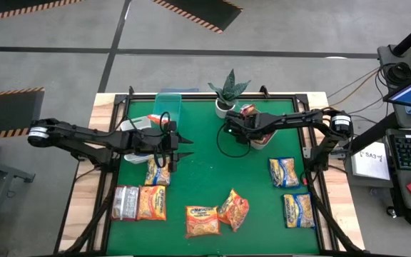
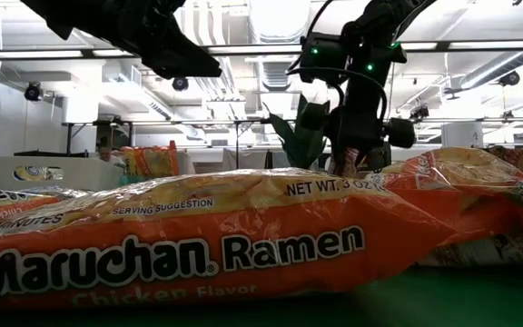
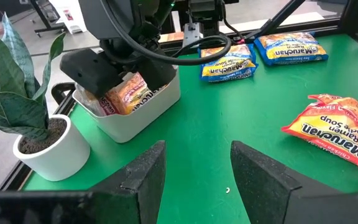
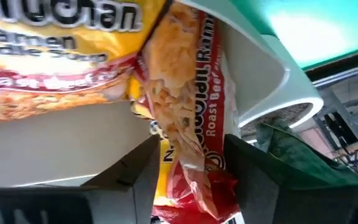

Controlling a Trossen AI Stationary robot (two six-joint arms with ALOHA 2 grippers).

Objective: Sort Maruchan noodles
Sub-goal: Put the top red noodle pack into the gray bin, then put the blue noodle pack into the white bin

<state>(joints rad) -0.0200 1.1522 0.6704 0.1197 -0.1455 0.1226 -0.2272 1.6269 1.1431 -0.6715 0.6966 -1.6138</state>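
My right gripper (image 1: 242, 133) reaches slanting down into a white bin (image 1: 264, 141) beside a potted plant (image 1: 227, 93). In its wrist view its fingers stand apart on either side of a red Maruchan packet (image 4: 194, 130), which stands on edge in the bin beside a yellow one (image 4: 48, 62). My left gripper (image 1: 185, 148) hovers open above the green mat, holding nothing. Orange packets (image 1: 202, 220) (image 1: 232, 209) (image 1: 152, 202) (image 1: 157, 171), a silvery one (image 1: 125, 202) and three yellow-and-blue ones (image 1: 284, 172) (image 1: 298, 210) lie flat on the mat. My right gripper has the red packet's end (image 4: 197, 171) between its two spread fingers, coming from above at a slant. The packet fills the gap in the wrist view, and I cannot tell whether either finger touches it. The packet rests in the bin against the yellow one.
A clear teal bin (image 1: 167, 107) stands at the mat's far side, left of the plant. Black frame rails (image 1: 312, 153) border the mat on both sides. Bare mat lies between the two grippers and in the middle (image 1: 220, 178).
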